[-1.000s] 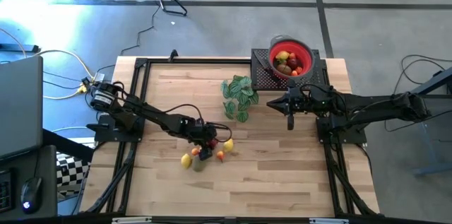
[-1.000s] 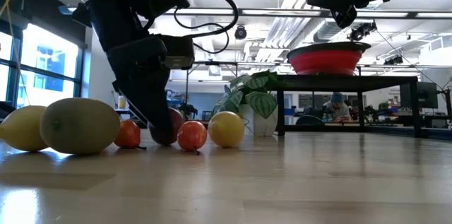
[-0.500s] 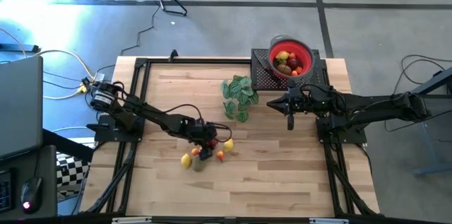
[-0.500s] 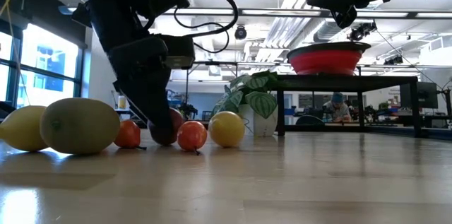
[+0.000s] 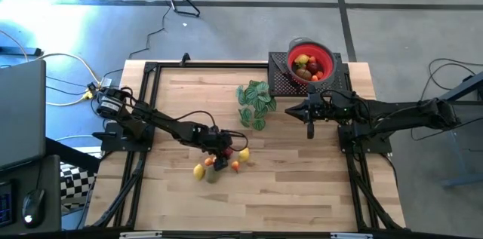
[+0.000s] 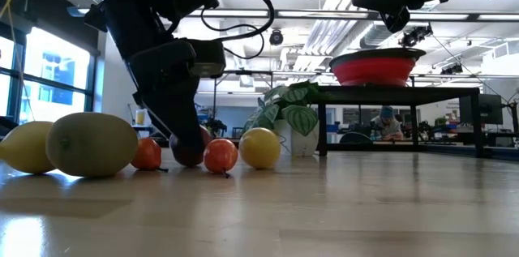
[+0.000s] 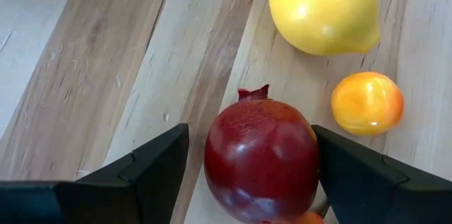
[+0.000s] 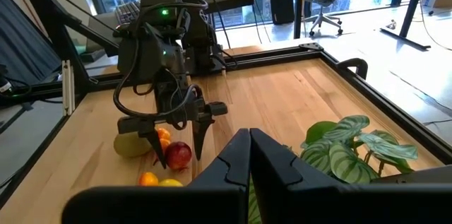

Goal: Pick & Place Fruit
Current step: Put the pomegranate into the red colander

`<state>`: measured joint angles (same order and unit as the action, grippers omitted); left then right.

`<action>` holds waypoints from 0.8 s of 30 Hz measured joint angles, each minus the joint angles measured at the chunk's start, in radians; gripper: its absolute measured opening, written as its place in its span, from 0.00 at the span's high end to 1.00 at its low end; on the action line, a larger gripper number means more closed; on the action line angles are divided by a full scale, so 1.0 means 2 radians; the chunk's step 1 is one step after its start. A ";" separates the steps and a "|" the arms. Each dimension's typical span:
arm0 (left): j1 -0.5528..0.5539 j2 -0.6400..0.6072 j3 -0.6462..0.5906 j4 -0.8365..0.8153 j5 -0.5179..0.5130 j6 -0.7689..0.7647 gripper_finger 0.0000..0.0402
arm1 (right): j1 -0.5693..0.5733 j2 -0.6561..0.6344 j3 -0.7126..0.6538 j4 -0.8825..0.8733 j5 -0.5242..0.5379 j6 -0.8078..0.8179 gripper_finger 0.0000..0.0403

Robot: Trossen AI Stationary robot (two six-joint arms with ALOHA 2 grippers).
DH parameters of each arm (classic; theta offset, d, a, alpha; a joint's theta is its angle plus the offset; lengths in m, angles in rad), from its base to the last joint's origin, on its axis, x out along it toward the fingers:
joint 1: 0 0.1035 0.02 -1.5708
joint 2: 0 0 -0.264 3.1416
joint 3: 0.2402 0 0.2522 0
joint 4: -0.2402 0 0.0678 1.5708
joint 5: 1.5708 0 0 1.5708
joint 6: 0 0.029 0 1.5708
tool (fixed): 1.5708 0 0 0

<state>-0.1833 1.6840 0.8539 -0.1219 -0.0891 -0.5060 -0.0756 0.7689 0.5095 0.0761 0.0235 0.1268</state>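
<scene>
You have a pale wooden table [image 5: 302,186] with a black frame. Loose fruit [image 5: 219,164] clusters at its 7 o'clock, a leafy sprig [image 5: 255,102] sits near 12, and a black stand [image 5: 283,81] occupies 1 o'clock.

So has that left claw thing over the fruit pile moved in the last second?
No: the left end effector stayed in place, still straddling the dark red fruit.

I count two lemons [image 6: 261,148] on the table, one pomegranate [image 7: 261,159], two small orange fruits [image 7: 367,103], one greenish fruit [image 6: 92,144], one bowl [image 5: 326,62], one plant [image 5: 255,103].
</scene>
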 joint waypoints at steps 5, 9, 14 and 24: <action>0.000 0.000 0.000 0.000 0.001 0.000 0.31 | 0.000 0.000 0.000 -0.001 0.000 0.000 0.99; 0.000 0.000 0.000 0.000 0.007 0.000 0.39 | 0.000 0.000 0.000 -0.007 0.000 0.000 0.99; 0.000 0.000 0.000 0.000 0.008 -0.002 0.48 | 0.000 0.000 0.000 -0.007 0.000 0.000 0.99; 0.000 0.000 0.000 0.001 0.012 -0.009 0.48 | 0.000 0.000 0.000 -0.007 0.000 0.000 0.99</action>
<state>-0.1833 1.6840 0.8543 -0.1207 -0.0657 -0.5249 -0.0753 0.7689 0.5095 0.0628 0.0235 0.1265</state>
